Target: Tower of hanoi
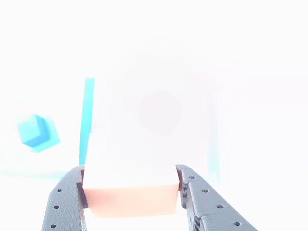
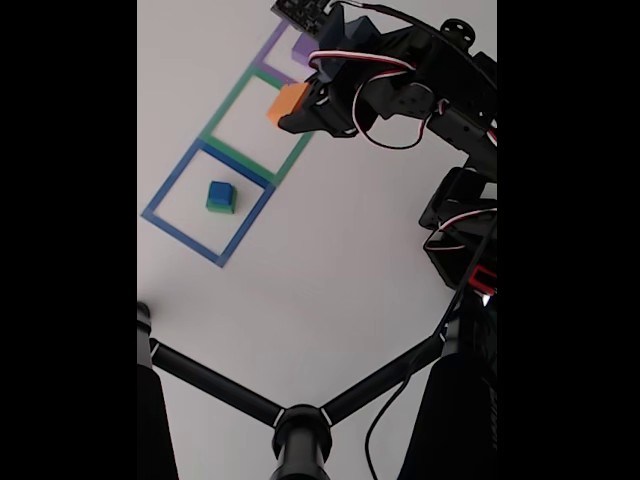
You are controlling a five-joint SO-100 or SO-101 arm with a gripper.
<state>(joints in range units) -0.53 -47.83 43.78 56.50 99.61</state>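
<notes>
In the other view my gripper (image 1: 131,182) is shut on an orange block (image 1: 130,199), which sits between the two dark fingers (image 1: 65,197) at the bottom edge. That view is badly overexposed. A blue cube (image 1: 37,131) shows to the left, beside a cyan tape line (image 1: 86,120). In the fixed view the orange block (image 2: 287,101) hangs in the gripper (image 2: 297,110) over the green tape square (image 2: 224,108). The blue cube (image 2: 221,195), with green showing at its base, rests inside the blue tape square (image 2: 175,175).
A purple tape square (image 2: 272,42) lies beyond the green one, with a purple shape (image 2: 303,50) in it, partly hidden by the arm. The black arm and its cables (image 2: 420,90) fill the upper right. A black stand's legs (image 2: 300,425) cross the bottom.
</notes>
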